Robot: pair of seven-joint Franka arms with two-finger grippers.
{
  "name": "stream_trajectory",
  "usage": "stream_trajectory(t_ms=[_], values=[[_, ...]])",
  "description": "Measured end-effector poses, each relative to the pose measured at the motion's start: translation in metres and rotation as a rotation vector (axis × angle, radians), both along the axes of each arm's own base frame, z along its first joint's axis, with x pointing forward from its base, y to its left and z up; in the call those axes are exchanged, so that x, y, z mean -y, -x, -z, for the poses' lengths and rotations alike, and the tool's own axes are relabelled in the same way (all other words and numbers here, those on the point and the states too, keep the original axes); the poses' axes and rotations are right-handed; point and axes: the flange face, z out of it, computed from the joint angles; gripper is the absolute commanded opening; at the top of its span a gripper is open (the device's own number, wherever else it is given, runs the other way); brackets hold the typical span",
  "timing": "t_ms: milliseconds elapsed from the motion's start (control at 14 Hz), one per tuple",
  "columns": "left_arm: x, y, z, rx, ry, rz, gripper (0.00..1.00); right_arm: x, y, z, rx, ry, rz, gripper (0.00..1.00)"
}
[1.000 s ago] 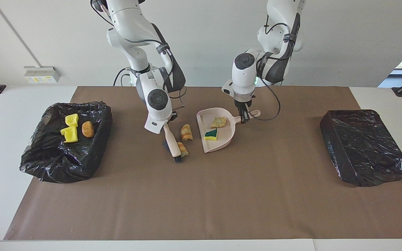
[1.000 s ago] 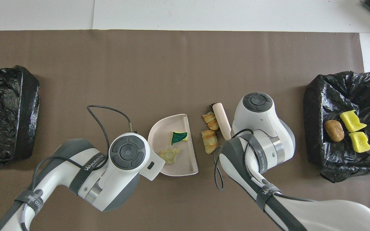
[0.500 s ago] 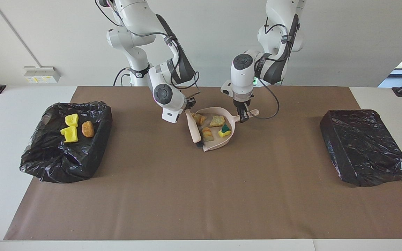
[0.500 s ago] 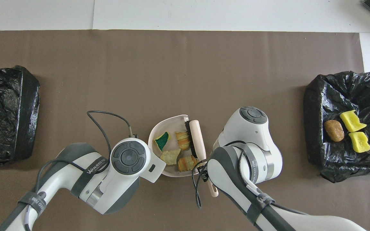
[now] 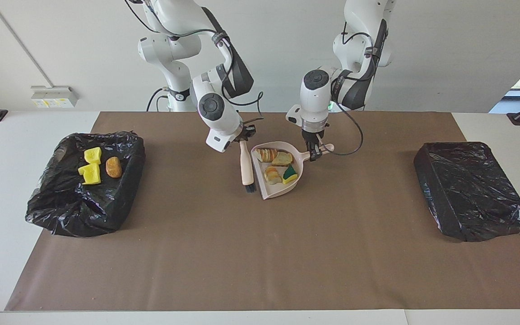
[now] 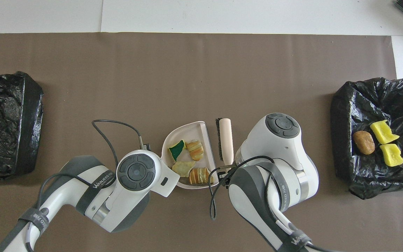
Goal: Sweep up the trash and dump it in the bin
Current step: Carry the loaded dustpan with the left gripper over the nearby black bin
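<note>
Step in hand, by my reading: sweeping is done for this batch; dumping comes next

Right gripper (image 5: 243,136) is pinched on the handle of the brush (image 5: 245,168), which reaches out nearly level from it, bristles facing the pan, just beside the open lip of the dustpan (image 5: 297,181) and apart from it. The right arm comes in folded, wrist tipped down over the brush

Left gripper (image 5: 314,152) is clamped on the dustpan handle, pointing straight down from a vertical wrist. The pan body reaches from it toward the right gripper

Trash: four scraps (image 5: 276,165) sit in the pan just beside the left gripper: two bread-like lumps, a pale crumbly piece, and the yellow-and-green sponge piece (image 6: 176,148). Three more, two yellow foam chunks (image 5: 91,164) and a brown lump (image 5: 113,167), already lie in the open black bin (image 5: 61,212) well out past the right gripper at that arm's end of the surface. I see no loose trash on the brown mat (image 5: 260,253)

Next move, as I judge it: I lift the pan level, carry it across to that open bin, then tip it. The brush needs to clear the path first. Risk: scraps sliding off the open lip if the pan tilts early
</note>
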Motion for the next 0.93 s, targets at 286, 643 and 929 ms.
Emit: stream_trajectory(t_ms=[286, 643, 929], values=[[-0.016, -0.027, -0.017, 0.026, 0.019, -0.004, 0.0, 0.008, 0.021, -0.066, 0.058, 0.124, 0.136, 0.0], [-0.11, -0.078, -0.079, 0.071, 0.01, 0.059, 0.0, -0.013, 0.079, -0.021, -0.055, 0.198, 0.082, 0.0], [-0.248, -0.1, -0.128, 0.046, -0.026, -0.009, 0.0, -0.05, 0.105, 0.017, -0.11, 0.221, 0.085, 0.0]])
